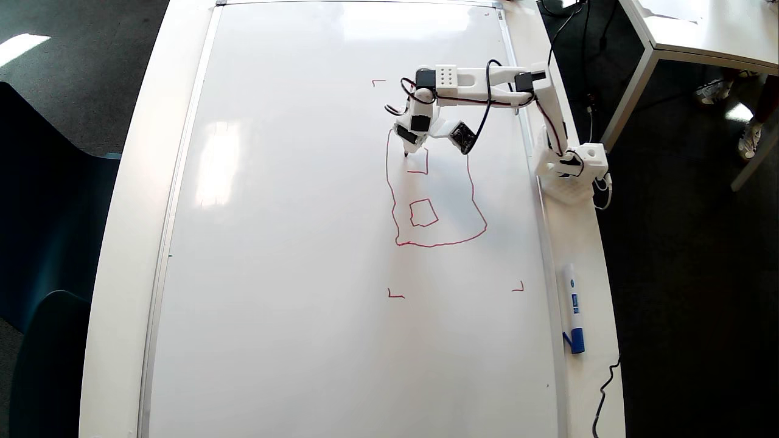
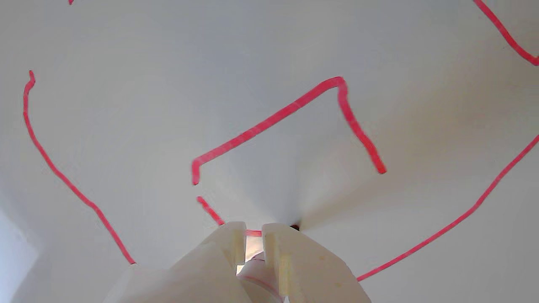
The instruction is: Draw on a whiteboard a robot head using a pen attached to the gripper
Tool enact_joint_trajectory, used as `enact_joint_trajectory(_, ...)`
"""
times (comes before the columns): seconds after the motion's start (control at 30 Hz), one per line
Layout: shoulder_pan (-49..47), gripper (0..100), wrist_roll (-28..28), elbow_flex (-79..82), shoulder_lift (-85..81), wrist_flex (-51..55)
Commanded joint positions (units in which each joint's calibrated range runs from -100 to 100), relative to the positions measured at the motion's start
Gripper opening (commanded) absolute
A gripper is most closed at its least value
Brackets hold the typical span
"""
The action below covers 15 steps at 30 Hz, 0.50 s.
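The whiteboard (image 1: pixel 292 243), a glossy white rectangle edged by a thin silver frame, is taken as the landmark; it is seen lying flat on a white table (image 1: pixel 122 243) in the overhead view and covers most of that table. Within the board's upper right part, the unfinished robot head (image 1: pixel 471 182) is drawn as a wobbly red outline with rounded lower corners, and inside it one closed small square (image 1: pixel 423 213) and, above that, a square left open on one side (image 1: pixel 420 164) are contained. Small red corner marks (image 1: pixel 395 295) are placed on the board around the drawing. The gripper (image 1: pixel 406 149), of matte white printed plastic with black servos and cables, is held over the top left part of the outline. In the wrist view its two blunt fingers (image 2: pixel 227 240) are closed, with only a narrow slot between them, on the pen (image 2: pixel 252 269), whose white barrel shows in that slot. The pen's tip (image 1: pixel 406 156) is seen at the board surface just beside the open square. Off the board's right edge, on the table, a white marker with a blue cap (image 1: pixel 572 307) lies well apart from the drawing.
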Motion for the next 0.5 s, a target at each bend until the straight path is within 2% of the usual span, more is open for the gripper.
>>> enact_joint_trajectory(0.0, -2.3, 1, -0.8, -0.6, 0.7, 0.6)
enact_joint_trajectory(0.47, -7.6, 1, -3.3, -0.3, 0.7, 0.6)
